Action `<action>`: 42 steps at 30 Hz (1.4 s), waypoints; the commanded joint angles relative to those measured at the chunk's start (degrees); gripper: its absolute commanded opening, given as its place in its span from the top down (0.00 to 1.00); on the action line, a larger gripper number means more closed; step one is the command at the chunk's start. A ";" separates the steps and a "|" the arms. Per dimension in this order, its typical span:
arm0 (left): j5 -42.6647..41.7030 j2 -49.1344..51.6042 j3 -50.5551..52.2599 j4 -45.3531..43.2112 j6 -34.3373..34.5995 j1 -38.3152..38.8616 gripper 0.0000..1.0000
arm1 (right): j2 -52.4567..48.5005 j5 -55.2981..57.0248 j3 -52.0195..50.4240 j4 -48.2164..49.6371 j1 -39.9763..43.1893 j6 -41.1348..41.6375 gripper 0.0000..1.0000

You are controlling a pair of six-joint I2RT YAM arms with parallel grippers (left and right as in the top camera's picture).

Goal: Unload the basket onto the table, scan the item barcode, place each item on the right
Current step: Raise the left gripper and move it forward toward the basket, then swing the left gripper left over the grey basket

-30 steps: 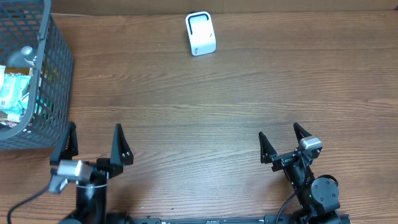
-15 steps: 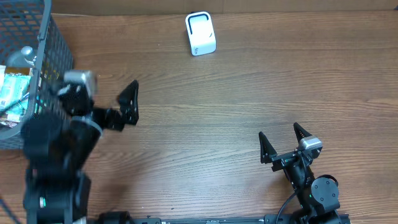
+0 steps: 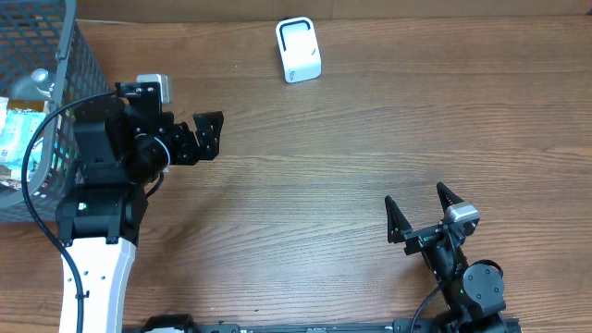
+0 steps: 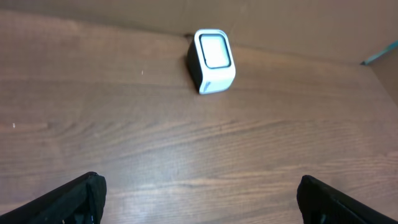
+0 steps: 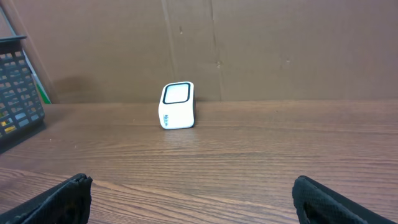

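The white barcode scanner [image 3: 299, 50] stands at the table's far edge, window up; it also shows in the left wrist view as the scanner [image 4: 213, 59] and in the right wrist view as the scanner [image 5: 177, 106]. Items, among them a green-and-white packet [image 3: 18, 139], lie inside the grey wire basket [image 3: 88, 83] at the far left. My left gripper [image 3: 199, 139] hovers just right of the basket, open and empty [image 4: 202, 202]. My right gripper [image 3: 424, 217] hovers near the front right edge, open with nothing between its fingers [image 5: 193, 199].
The basket's corner [image 5: 18, 87] shows at the left of the right wrist view. A brown cardboard wall [image 5: 280, 50] runs behind the table's far edge. Bare wooden tabletop [image 3: 370, 139] lies between the grippers and the scanner.
My left arm has moved in from the front edge and swung back beside the basket, its gripper now facing toward the scanner. The right arm has not moved.
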State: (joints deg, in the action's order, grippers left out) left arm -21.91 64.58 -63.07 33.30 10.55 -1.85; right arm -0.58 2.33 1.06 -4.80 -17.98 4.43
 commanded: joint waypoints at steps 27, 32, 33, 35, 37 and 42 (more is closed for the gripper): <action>-0.02 0.68 -1.42 4.24 -0.72 0.28 0.29 | 0.39 -0.09 -0.59 0.15 0.37 -0.39 0.00; 0.00 0.68 -1.42 4.28 -0.70 0.28 0.46 | 0.39 -0.09 -0.59 0.15 0.37 -0.39 0.00; 0.00 0.68 -1.42 4.28 -0.70 0.28 0.47 | 0.39 -0.09 -0.59 0.15 0.37 -0.39 0.00; 0.00 0.68 -1.42 4.28 -0.70 0.28 0.49 | 0.39 -0.09 -0.59 0.15 0.37 -0.39 0.00; 0.00 0.68 -1.42 4.57 -0.70 0.28 0.47 | 0.39 -0.09 -0.59 0.15 0.37 -0.39 0.00; 0.04 0.68 -1.42 4.57 -0.70 0.28 0.08 | 0.39 -0.09 -0.59 0.15 0.37 -0.39 0.00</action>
State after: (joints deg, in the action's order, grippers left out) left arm -21.87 64.95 -63.07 37.80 10.33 -1.85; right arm -0.58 2.35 1.06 -4.80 -17.98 4.43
